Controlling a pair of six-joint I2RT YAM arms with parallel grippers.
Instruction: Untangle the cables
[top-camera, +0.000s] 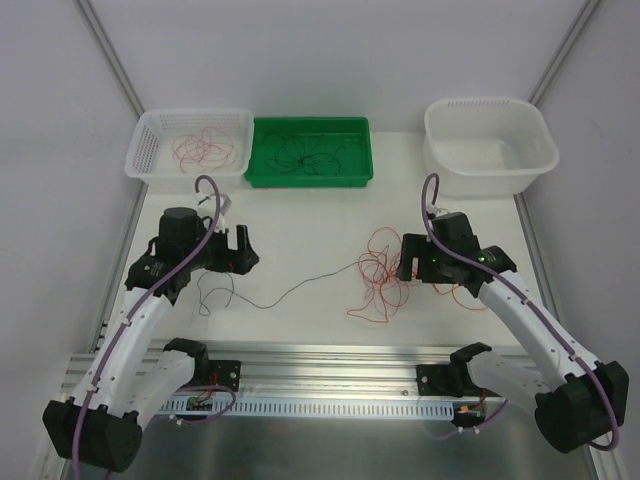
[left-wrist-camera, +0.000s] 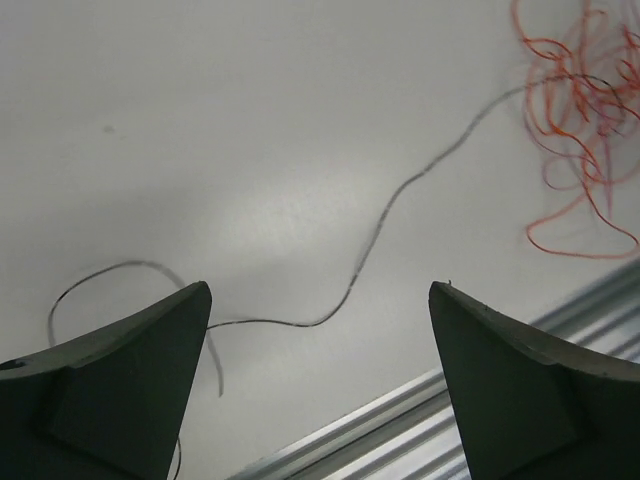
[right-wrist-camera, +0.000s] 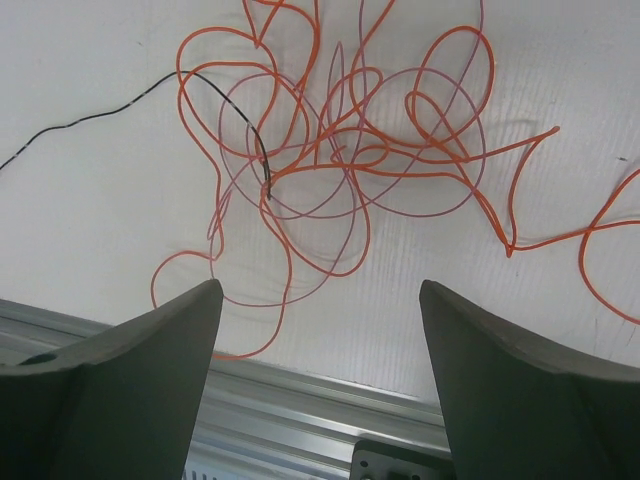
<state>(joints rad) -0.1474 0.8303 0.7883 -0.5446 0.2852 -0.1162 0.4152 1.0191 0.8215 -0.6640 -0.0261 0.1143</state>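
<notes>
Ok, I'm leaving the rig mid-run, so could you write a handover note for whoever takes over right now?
Left gripper: open, holding nothing; the dark wire lies on the table beneath it.
Right gripper: open above the orange-red and pink tangle, holding nothing.
Done: pinkish wires in the white basket, dark wires in the green tray.
Left: pull the dark wire's end out of the tangle, then separate orange-red from pink.
</notes>
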